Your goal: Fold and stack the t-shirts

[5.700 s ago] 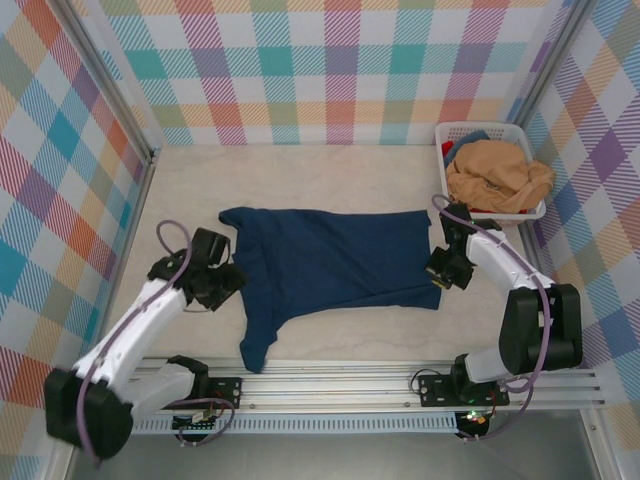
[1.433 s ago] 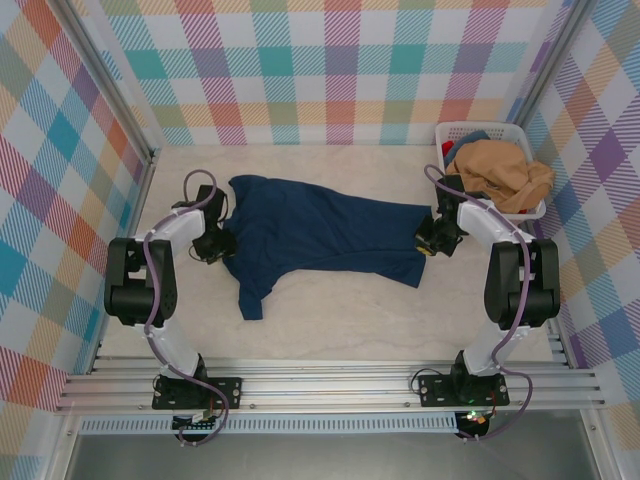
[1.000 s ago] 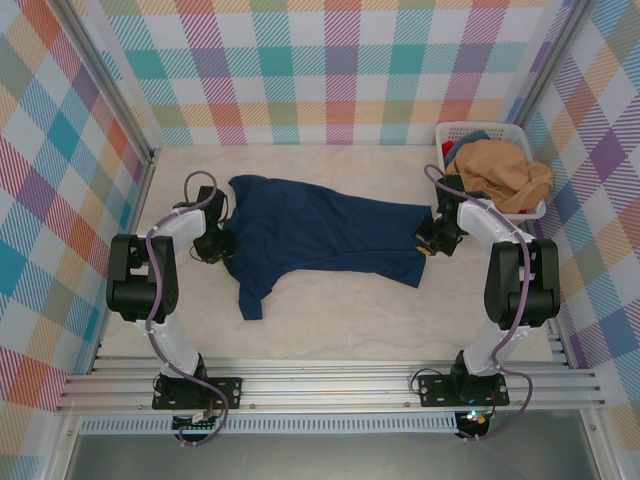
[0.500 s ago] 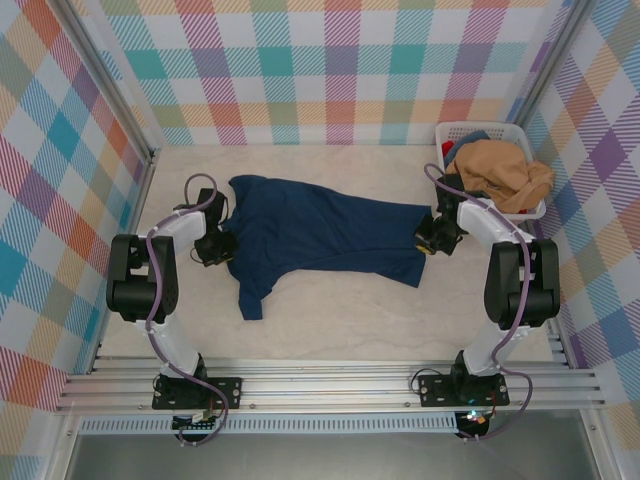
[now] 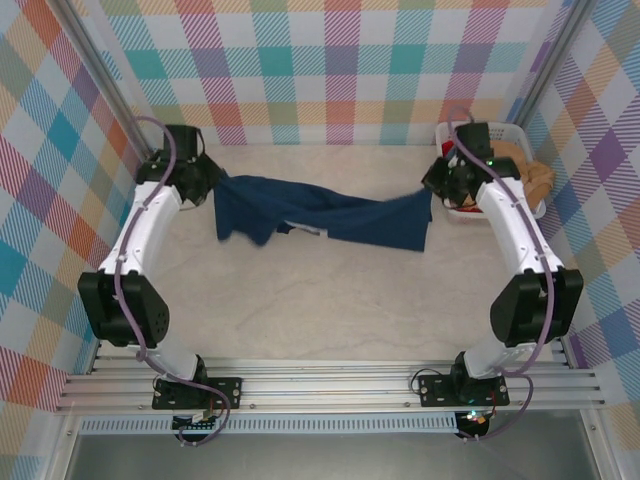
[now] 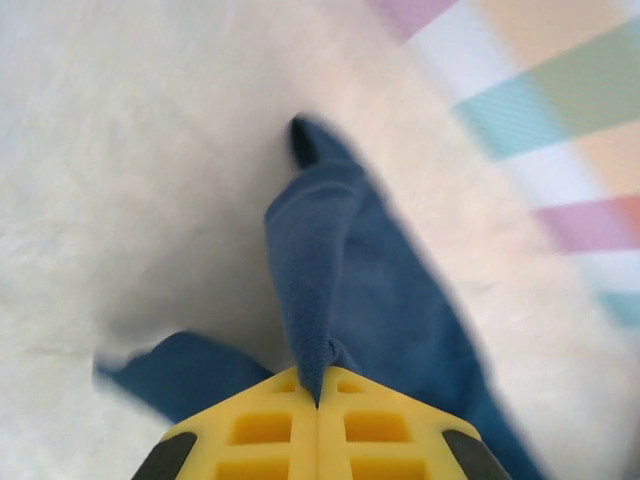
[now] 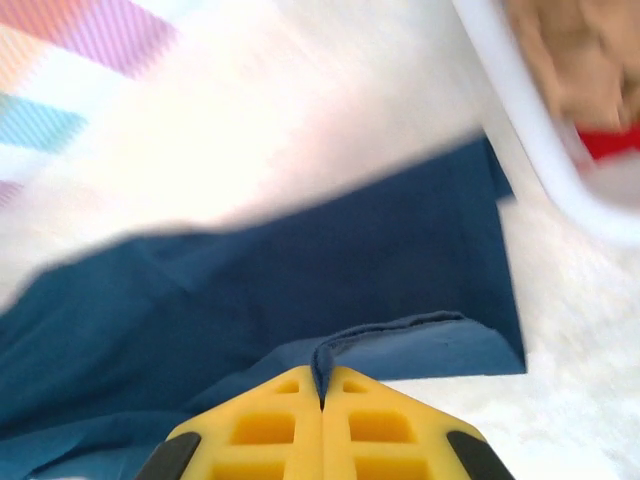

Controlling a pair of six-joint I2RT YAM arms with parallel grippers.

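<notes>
Navy t-shirt [image 5: 330,215] pinched at both ends, slung sagging between the grippers.
Left gripper [image 6: 318,398] clamped tight on a bunched edge, cloth trailing ahead of its fingertips. Right gripper [image 7: 321,392] clamped on the opposite hem. Tan-orange t-shirt [image 7: 575,45] heaped in white basket [image 7: 520,110], just beside right gripper.

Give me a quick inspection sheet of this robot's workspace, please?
Surface: pale marbled table, no spills seen.
Job's things: navy t-shirt strung between both tools, sagging; tan-orange t-shirt bunched in the basket.
Clutter: white basket at far right, something red inside.
Tools: left tool shut on navy t-shirt; right tool shut on its other end.
Cables: purple cables run along both arms.
Surroundings: plaid walls on three sides.
</notes>
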